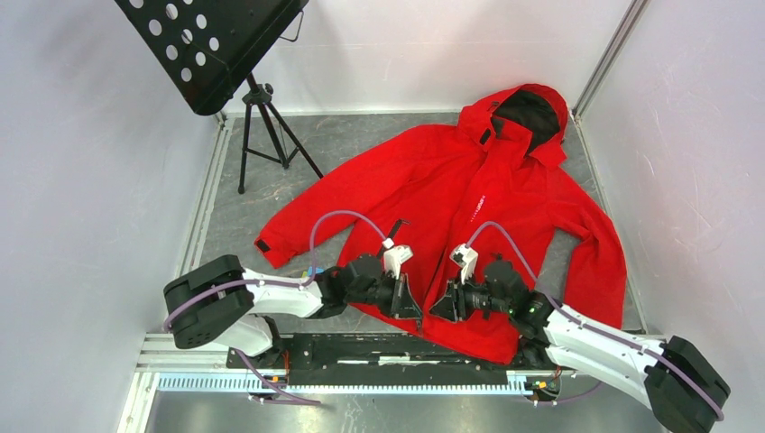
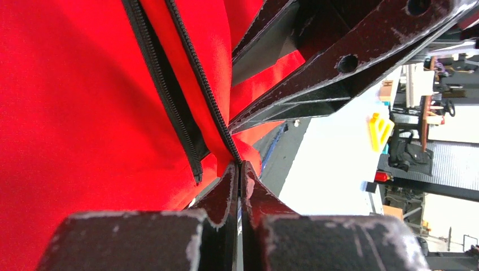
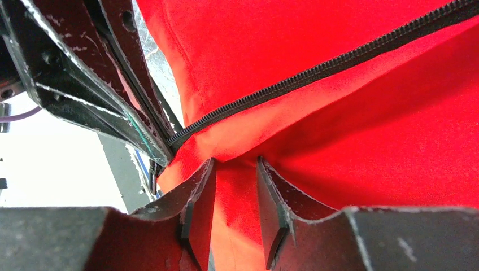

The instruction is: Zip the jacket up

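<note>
Fabric fills both my wrist views: the large bright red hooded shell jacket lies spread on the grey mottled surface. Its black-lined hood is at the far right and its hem at the near edge, between my two arms. My left gripper is clenched on the near end of one front edge, right where a line of black zip teeth runs into my fingertips. A second black toothed strip lies just left of it, apart from the first. My right gripper sits just beside the left one, with red hem cloth between its slightly parted fingers. A black perforated music stand on a tripod stands at the far left, one leg reaching right up to the jacket.
</note>
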Controlling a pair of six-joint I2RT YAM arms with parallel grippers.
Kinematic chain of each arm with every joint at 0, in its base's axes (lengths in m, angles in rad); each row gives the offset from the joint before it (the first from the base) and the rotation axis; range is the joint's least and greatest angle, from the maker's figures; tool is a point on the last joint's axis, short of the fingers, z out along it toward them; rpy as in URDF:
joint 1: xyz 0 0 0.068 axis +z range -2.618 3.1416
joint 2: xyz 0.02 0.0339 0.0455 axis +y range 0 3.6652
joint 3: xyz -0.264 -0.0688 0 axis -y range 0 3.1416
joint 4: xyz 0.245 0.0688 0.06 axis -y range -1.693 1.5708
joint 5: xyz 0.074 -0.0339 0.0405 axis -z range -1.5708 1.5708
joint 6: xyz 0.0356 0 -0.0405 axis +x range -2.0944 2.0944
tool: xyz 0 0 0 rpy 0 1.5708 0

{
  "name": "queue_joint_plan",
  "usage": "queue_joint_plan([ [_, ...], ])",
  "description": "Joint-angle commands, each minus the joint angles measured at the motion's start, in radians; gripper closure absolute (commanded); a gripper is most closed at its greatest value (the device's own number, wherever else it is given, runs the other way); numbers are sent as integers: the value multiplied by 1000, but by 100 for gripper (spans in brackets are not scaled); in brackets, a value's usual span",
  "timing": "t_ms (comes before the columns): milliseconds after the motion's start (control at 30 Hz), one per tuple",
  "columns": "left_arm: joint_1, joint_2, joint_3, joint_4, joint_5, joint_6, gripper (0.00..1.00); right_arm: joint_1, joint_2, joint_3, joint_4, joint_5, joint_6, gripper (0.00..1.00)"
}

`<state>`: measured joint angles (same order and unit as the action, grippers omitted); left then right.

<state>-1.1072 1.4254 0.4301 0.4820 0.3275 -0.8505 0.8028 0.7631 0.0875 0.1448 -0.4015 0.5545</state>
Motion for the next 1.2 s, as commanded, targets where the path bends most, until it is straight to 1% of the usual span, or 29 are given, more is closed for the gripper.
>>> queue_joint_plan([
  [0, 37, -11, -7, 136, 113, 17, 98, 1, -26, -10, -5, 6, -82, 60],
  [100, 56, -3, -11, 163, 137, 4, 98, 1, -36, 1, -53, 11, -143, 54],
  [167, 64, 1, -8, 164, 143, 2, 98, 1, -70, 14, -90, 16, -167, 49],
  [300, 70, 14, 6, 156, 155, 5, 98, 1, -177, 16, -104, 2, -149, 33],
  [367, 70, 24, 23, 128, 156, 15, 98, 1, -209, 35, -158, 18, -162, 25],
  [467, 72, 32, 49, 65, 150, 43, 98, 1, -213, 77, -244, 36, -205, 15],
  [533, 71, 32, 61, 44, 148, 55, 98, 1, -195, 86, -237, 17, -214, 11],
  [667, 70, 40, 76, 50, 167, 56, 98, 1, -119, 46, -84, -113, -160, 12],
  [767, 70, 47, 87, 51, 177, 54, 98, 2, -79, 9, 13, -160, -116, 15],
  [867, 70, 52, 84, 64, 182, 51, 98, 1, -75, -18, 71, -163, -78, 17],
  [933, 69, 56, 81, 80, 191, 46, 98, 1, -83, -45, 129, -172, -38, 19],
  [1067, 69, 71, 77, 113, 216, 35, 98, 0, -96, -117, 267, -193, 47, 19],
  [1167, 69, 79, 74, 144, 234, 25, 98, 2, -90, -135, 294, -189, 62, 21],
])
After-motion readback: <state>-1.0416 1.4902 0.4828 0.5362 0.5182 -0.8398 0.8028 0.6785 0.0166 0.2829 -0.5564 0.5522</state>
